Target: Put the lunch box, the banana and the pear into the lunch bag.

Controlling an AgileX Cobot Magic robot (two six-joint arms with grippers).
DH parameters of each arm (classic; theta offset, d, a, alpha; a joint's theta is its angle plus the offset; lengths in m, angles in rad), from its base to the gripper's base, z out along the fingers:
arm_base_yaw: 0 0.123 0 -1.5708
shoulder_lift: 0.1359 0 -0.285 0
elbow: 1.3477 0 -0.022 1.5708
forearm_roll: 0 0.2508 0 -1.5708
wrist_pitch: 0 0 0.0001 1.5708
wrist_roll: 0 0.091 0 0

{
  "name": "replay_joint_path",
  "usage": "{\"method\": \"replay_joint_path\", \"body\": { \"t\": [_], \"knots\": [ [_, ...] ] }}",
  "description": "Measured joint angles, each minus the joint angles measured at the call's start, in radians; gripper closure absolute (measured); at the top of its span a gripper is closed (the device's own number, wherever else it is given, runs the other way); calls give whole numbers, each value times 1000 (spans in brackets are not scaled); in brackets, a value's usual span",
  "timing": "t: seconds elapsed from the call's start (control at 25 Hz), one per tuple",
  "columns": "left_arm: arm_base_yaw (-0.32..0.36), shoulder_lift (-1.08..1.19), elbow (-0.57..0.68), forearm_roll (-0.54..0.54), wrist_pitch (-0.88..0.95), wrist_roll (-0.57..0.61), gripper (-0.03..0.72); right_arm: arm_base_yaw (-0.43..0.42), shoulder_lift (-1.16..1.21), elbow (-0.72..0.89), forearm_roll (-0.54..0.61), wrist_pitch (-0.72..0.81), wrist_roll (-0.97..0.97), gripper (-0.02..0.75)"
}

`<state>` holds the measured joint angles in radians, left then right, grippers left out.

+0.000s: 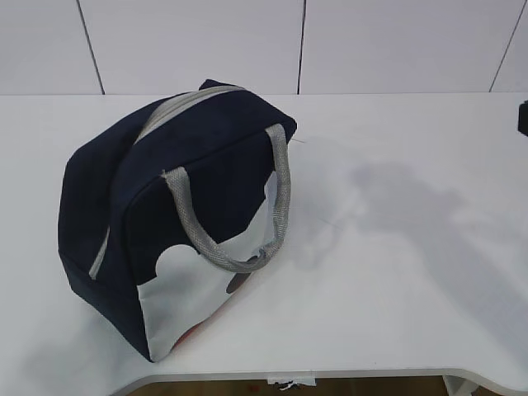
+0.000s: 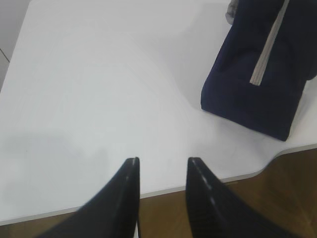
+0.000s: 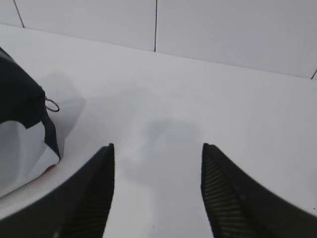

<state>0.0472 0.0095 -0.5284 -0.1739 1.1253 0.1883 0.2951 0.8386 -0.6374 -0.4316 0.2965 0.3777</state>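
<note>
The navy lunch bag (image 1: pixel 177 214) stands on the left half of the white table, its grey zipper (image 1: pixel 177 107) shut along the top and a grey handle (image 1: pixel 247 223) hanging over its white side patch. It also shows in the left wrist view (image 2: pixel 262 74) and at the left edge of the right wrist view (image 3: pixel 22 134), with its ring pull (image 3: pixel 52 105). My left gripper (image 2: pixel 162 159) is open and empty over the table's front edge, left of the bag. My right gripper (image 3: pixel 157 145) is open and empty over bare table, right of the bag. The lunch box, banana and pear are out of view.
The white table (image 1: pixel 396 247) has a curved front edge (image 2: pixel 237 176) with brown floor below. A white panelled wall (image 1: pixel 297 41) stands behind. A dark piece of the right arm (image 1: pixel 523 117) shows at the right border.
</note>
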Motion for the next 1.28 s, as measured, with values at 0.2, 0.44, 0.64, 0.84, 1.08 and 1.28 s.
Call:
{"method": "replay_joint_path", "body": {
  "t": [0.2,0.44,0.64,0.84,1.08,1.28],
  "knots": [
    [0,0,0,0,0,0,445,0,-106,0,274,132,-271,302],
    [0,0,0,0,0,0,445,0,-277,0,454,379,-439,302],
    [0,0,0,0,0,0,445,0,-417,0,506,523,-485,302],
    [0,0,0,0,0,0,445,0,-532,0,510,647,-488,302],
    [0,0,0,0,0,0,446,0,-655,4,510,746,-490,302],
    [0,0,0,0,0,0,446,0,-758,65,502,767,-490,302]
  ]
}}
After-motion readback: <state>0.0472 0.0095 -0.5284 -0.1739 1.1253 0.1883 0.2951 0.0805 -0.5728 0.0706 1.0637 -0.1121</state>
